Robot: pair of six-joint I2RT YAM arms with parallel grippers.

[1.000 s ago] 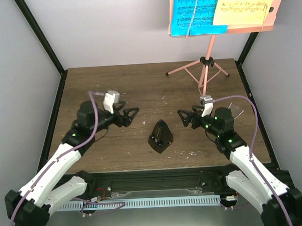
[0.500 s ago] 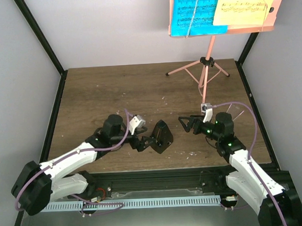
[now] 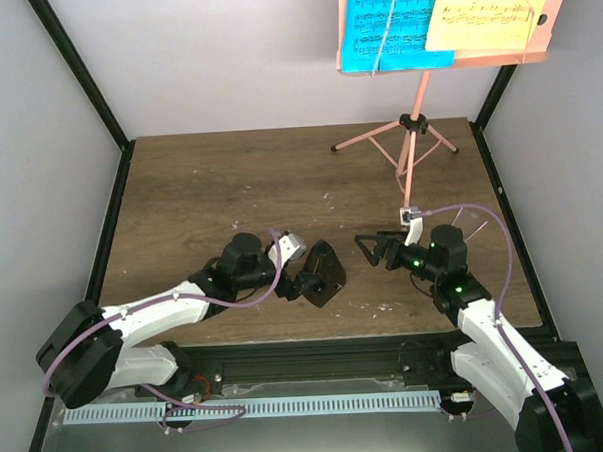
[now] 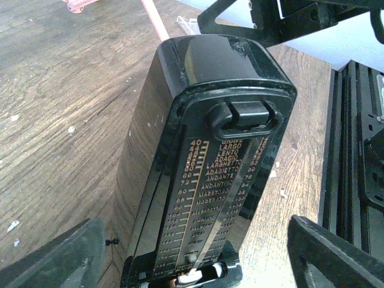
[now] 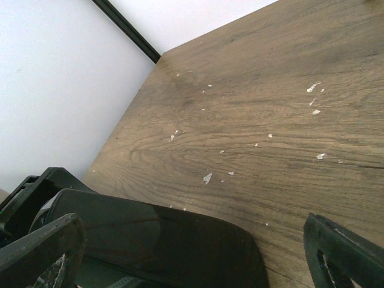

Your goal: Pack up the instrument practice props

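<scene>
The wooden surface (image 3: 229, 179) carries the black metronome (image 3: 323, 270) upright near its front edge. The left pincer (image 3: 298, 285) stands apart on either side of it, not clamped. The right pincer (image 3: 369, 248) gapes wide just beside it. The pink music stand (image 3: 410, 146) stands far right.

The metronome (image 3: 322, 271) stands upright at the near centre of the table (image 3: 209, 180). The left gripper (image 3: 299, 285) sits just beside its left face. The right gripper (image 3: 369, 247), fingers spread, sits near its right. The pink music stand (image 3: 413, 131) occupies the far right corner.
</scene>
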